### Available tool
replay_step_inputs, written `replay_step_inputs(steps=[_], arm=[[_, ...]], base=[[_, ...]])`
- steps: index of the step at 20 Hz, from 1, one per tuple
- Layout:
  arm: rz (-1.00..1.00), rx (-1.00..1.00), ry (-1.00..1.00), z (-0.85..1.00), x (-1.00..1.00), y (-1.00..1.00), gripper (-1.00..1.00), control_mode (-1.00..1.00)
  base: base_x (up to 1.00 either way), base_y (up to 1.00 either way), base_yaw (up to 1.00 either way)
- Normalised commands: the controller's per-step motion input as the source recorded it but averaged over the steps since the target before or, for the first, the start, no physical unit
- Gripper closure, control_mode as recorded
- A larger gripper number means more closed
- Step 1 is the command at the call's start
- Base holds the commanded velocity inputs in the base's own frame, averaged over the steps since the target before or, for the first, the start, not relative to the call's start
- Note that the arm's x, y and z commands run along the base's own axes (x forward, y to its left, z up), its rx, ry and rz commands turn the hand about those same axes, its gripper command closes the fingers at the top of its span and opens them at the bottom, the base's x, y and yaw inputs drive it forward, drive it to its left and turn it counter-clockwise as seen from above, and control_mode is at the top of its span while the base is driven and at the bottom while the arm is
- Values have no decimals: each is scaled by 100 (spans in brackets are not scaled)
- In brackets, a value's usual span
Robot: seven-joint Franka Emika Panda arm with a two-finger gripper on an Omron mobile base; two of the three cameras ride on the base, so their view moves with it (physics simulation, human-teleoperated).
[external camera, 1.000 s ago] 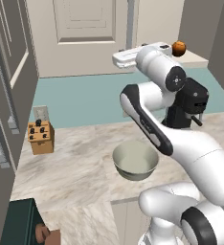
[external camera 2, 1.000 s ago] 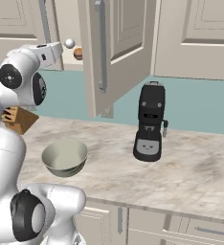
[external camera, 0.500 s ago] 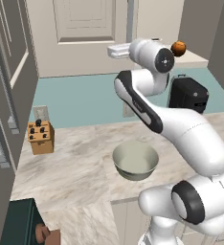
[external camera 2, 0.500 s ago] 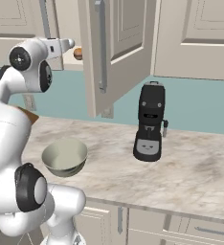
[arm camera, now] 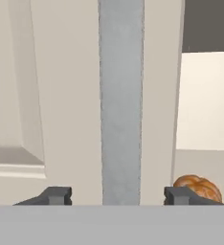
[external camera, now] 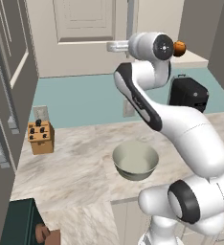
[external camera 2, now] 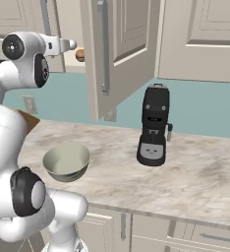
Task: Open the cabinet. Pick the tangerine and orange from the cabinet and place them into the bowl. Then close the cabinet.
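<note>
The cabinet's left door (external camera: pixel 80 28) is shut and its right door (external camera 2: pixel 122 49) hangs open. My gripper (arm camera: pixel 117 196) is open and straddles the left door's vertical grey bar handle (arm camera: pixel 121 95), with a gap on each side. The gripper (external camera: pixel 110 46) points at that door from the front, high above the counter (external camera 2: pixel 71 45). One round orange fruit (arm camera: pixel 198 185) sits on the shelf just beyond the door edge (external camera: pixel 179 47) (external camera 2: pixel 80 55); whether it is the tangerine or the orange I cannot tell, and the other one is farther right on the shelf. The pale bowl (external camera: pixel 135 171) (external camera 2: pixel 63 172) stands on the counter, holding nothing.
A black coffee machine (external camera: pixel 188 93) (external camera 2: pixel 154 128) stands on the marble counter right of the bowl. A wooden knife block (external camera: pixel 40 137) is at the left by the wall. A dark grey tall cabinet (external camera: pixel 4 86) lines the left side.
The arm has swung up and left, bringing the hand to the left door's handle. The fingers are still wide open around the bar. Fruit and bowl have not moved.
</note>
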Motion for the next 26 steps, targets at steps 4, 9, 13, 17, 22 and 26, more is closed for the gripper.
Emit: replay_step_inputs(steps=[4, 9, 13, 17, 22, 26], arm=[[0, 0, 0, 0, -11, 0, 100, -100], [-1, 0, -16, 0, -77, 0, 100, -100], [-3, 0, -27, 0, -100, 12, 100, -100], [-5, 0, -30, 0, -100, 32, 100, -100], [-8, 0, -17, 14, -100, 45, 100, -100], [-8, 0, -4, 23, -63, 12, 100, -100]], base=[[0, 0, 0], [0, 0, 0], [0, 0, 0], [0, 0, 0], [0, 0, 0], [0, 0, 0]])
